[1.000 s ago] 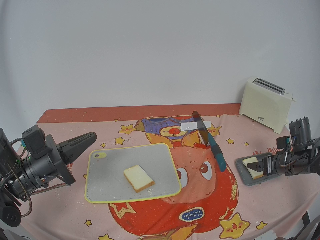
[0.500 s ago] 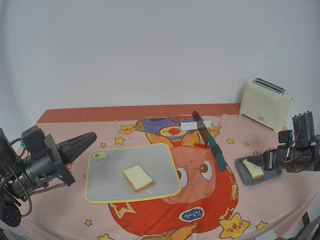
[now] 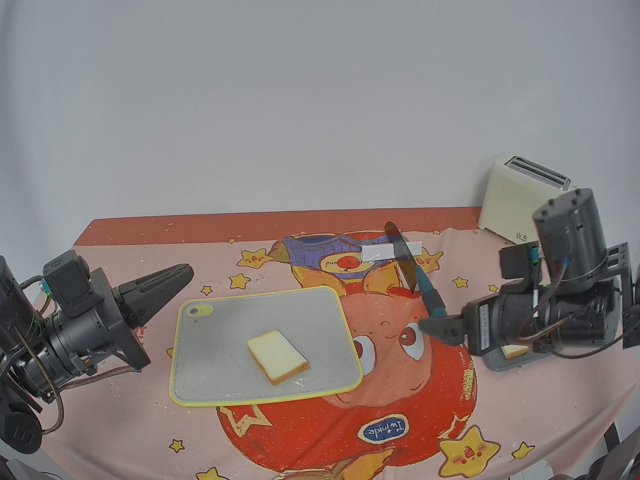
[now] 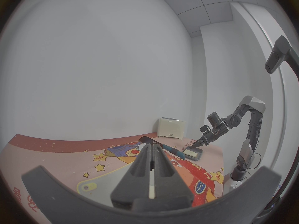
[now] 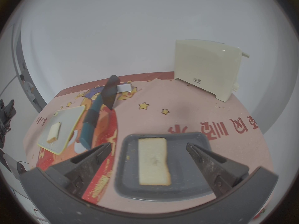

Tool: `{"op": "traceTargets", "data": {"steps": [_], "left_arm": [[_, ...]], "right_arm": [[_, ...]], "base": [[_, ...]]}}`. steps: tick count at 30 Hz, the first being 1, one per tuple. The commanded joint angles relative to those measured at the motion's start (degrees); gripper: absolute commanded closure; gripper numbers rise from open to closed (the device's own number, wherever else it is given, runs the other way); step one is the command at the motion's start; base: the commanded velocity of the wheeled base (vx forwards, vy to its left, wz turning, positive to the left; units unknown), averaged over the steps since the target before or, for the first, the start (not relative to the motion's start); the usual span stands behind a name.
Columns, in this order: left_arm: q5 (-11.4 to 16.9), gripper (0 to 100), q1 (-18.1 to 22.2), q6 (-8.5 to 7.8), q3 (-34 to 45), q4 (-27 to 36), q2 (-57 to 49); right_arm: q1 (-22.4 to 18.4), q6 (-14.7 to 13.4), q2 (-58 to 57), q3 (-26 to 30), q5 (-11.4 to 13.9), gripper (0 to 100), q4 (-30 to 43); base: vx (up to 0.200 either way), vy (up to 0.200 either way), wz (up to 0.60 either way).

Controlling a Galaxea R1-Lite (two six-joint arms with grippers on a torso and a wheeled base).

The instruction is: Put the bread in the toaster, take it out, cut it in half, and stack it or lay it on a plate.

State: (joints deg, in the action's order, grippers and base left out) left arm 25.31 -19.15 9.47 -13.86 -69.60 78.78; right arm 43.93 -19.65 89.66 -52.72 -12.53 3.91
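Surface: tabletop (image 3: 133, 421) under a pink cloth with a large red cartoon print and scattered crumbs. A plain white wall stands behind.

1. cutting board (image 3: 220, 341): grey with a yellow rim, flat on the left-centre of the cloth.
2. bread half (image 3: 277, 357): pale crumb, brown crust, flat on the right part of the cutting board, well apart from both tools.
3. grey plate (image 5: 193, 184): rectangular, on the right side of the tabletop, nearer than the toaster.
4. second bread half (image 5: 153, 161): flat on the grey plate, touched by nothing.
5. knife (image 3: 415, 271): dark blade and teal handle, lying between the cutting board and the grey plate. The blade points to the far edge and rests across a white strip (image 3: 375, 253).
6. toaster (image 3: 517, 205): cream, upright at the far right corner, partly behind the right arm.
7. left tool (image 3: 183, 276): fingers pressed together and holding nothing. It is held above the left part of the cloth, tip near the cutting board's far left corner.
8. right tool (image 3: 440, 329): fingers spread wide and empty, raised over the grey plate. The second bread half lies below, between the fingers, and the tip is close to the end of the knife handle.
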Motion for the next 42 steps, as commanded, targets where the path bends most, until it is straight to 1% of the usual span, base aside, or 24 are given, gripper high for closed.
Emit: {"op": "traceTargets", "data": {"steps": [1,3,5,6,8,9,14,19,21,25,33,37,38,42], "left_arm": [[0.0,100,0.0,0.02,-0.1,0.0,0.0],[0.0,100,0.0,0.02,-0.1,0.0,0.0],[0.0,100,0.0,0.02,0.0,0.0,0.1],[0.0,100,0.0,0.02,-0.1,-0.1,0.1],[0.0,100,0.0,0.02,-0.1,-0.1,-0.1],[0.0,100,0.0,0.02,-0.1,-0.1,-0.2],[0.1,100,0.0,0.02,-0.1,0.0,-0.3],[0.0,100,-0.1,0.02,0.0,-0.1,-0.1],[0.0,100,-0.1,0.02,0.1,0.0,0.0],[0.0,100,-0.1,0.02,0.1,-0.1,0.0],[0.1,100,-0.1,0.02,0.1,-0.1,0.0],[0.0,100,-0.1,0.02,0.1,-0.1,0.0],[0.0,100,-0.1,0.02,0.1,-0.1,0.0],[0.0,100,-0.1,0.02,0.1,-0.1,-0.1]], "right_arm": [[6.1,-1.3,10.5,-6.9,-0.5,0,0.1],[7.1,-1.8,14.2,-10.2,-0.5,0,0.0],[7.7,-1.8,16.2,-12.2,-0.7,0,0.1],[8.0,-1.8,17.0,-12.9,-1.1,0,0.1],[9.1,-1.8,19.0,-14.2,-3.1,0,0.1],[9.4,-1.6,19.8,-15.0,-3.7,0,0.1],[10.2,-1.4,23.5,-18.8,-3.8,0,0.4],[10.3,-1.2,25.4,-19.5,-3.8,0,0.2],[11.3,-1.3,26.4,-20.3,-3.9,0,0.2],[11.6,-1.1,27.8,-21.9,-4.1,0,0.2],[12.5,-1.0,30.6,-24.7,-5.7,0,0.3],[12.8,-0.7,31.9,-25.3,-7.2,0,0.1],[12.8,-0.2,32.3,-25.8,-8.2,0,0.2],[12.8,-0.2,32.3,-25.8,-8.5,0,0.2]], "base": [[0.000,0.000,0.00],[0.000,0.000,0.00],[0.000,0.000,0.00],[0.000,0.000,0.00],[0.000,0.000,0.00],[0.000,0.000,0.00],[0.000,0.000,0.00],[0.000,0.000,0.00],[0.000,0.000,0.00],[0.000,0.000,0.00],[0.000,0.000,0.00],[0.000,0.000,0.00],[0.000,0.000,0.00],[0.000,0.000,0.00]]}}
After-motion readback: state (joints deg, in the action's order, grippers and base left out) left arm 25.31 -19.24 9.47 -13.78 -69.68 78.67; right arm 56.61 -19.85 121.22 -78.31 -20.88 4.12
